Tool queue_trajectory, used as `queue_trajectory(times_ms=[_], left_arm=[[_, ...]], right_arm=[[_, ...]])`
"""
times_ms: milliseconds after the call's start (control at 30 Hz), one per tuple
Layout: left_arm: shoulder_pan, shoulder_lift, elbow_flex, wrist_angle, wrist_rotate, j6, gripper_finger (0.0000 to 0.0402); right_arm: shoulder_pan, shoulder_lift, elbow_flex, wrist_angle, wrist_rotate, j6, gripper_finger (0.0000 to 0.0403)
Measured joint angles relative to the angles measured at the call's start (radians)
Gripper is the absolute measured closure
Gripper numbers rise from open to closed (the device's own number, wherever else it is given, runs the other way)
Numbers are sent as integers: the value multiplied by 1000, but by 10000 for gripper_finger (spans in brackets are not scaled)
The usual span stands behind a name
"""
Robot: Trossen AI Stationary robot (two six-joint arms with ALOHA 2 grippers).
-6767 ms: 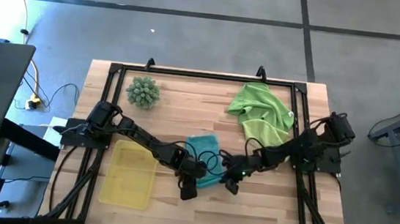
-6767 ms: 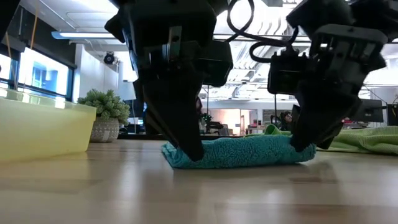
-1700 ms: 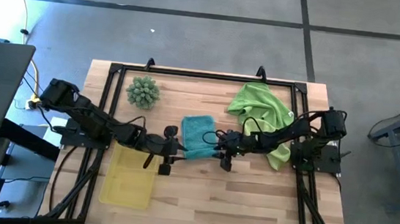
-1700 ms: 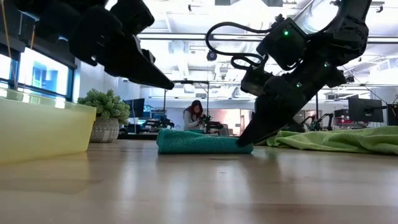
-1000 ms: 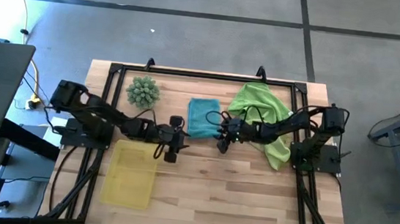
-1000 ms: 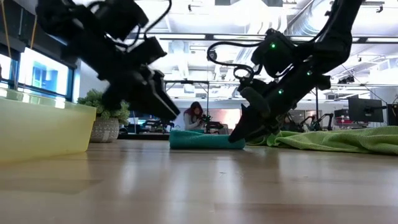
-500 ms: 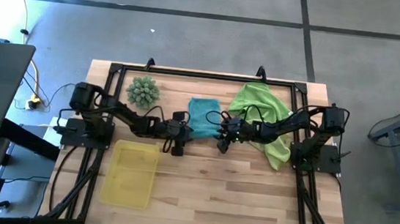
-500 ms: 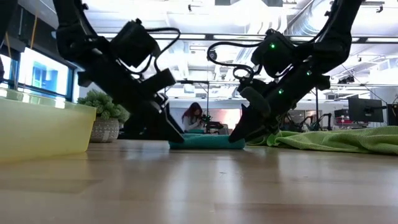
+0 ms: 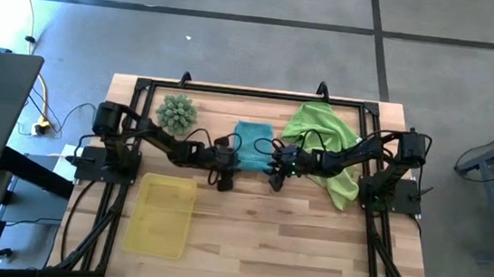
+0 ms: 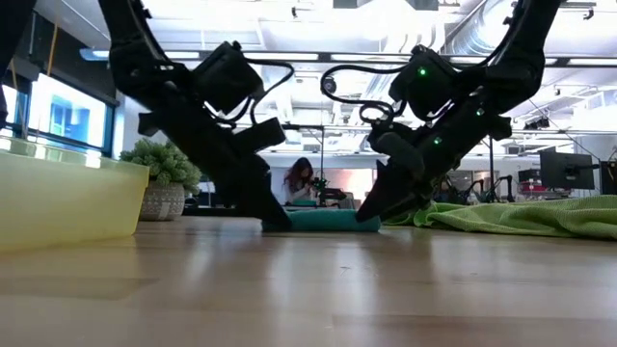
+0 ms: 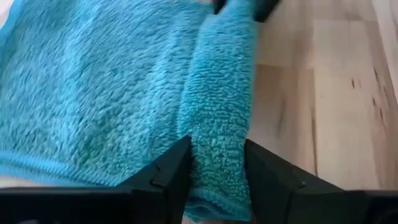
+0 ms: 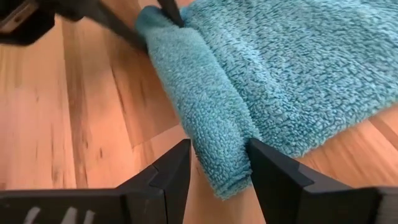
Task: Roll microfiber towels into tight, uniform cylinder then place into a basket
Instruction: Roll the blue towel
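Observation:
A teal microfiber towel (image 9: pixel 251 143) lies on the wooden table at mid-far, its near edge rolled into a narrow roll (image 10: pixel 323 221) and the rest flat (image 11: pixel 93 81). My left gripper (image 9: pixel 230 162) is part open around the roll's left end, and my right gripper (image 9: pixel 271 166) around its right end. The left one slants down from the left, the right one from the right. Lime green towels (image 9: pixel 324 139) lie crumpled at the far right. The yellow basket (image 9: pixel 161 214) stands at the near left. My left gripper (image 11: pixel 217 155) has the roll's left end (image 11: pixel 217 127) between its two fingers, one on the near side and one on the flat cloth's side. The fingers slant down from the left, along the roll, which rests on the table. My right gripper (image 12: pixel 219 155) has the roll's right end (image 12: pixel 208 118) between its fingers the same way, one finger (image 12: pixel 177 165) on the near side and one against the flat cloth. It slants down from the right, along the roll. The roll lies on the table.
A spiky pale-green ball (image 9: pixel 177 112) sits at the far left. A black frame (image 9: pixel 251 92) runs around the table's edges. Bare wood (image 9: pixel 282 242) lies between the towel and the near edge.
My left gripper has gone toward the table's right edge and down, from beside the basket's far end to the left end of the roll, where its fingers now stand on either side of it. The towel has moved away from the near edge.

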Motion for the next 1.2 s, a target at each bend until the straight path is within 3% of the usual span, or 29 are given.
queue_trajectory(times_ms=[167,333,433,533,867,1067,1200], left_arm=[[16,-1,0,-12,96,-155,330],[35,-2,0,-18,277,-335,378],[54,0,-1,-22,408,-445,393],[75,0,-1,-29,474,-473,396],[98,-2,0,-49,497,-508,388],[98,-2,0,-45,496,-517,388],[98,-2,0,-44,495,-521,388]], right_arm=[[0,0,0,-4,-20,-33,254],[0,0,0,-6,-54,-97,254],[1,0,0,-7,-97,-170,254],[1,-14,0,-23,-142,-271,254],[53,-214,0,-146,-138,-590,254],[135,-160,0,-124,63,-748,254],[145,-100,0,-79,58,-754,250]])
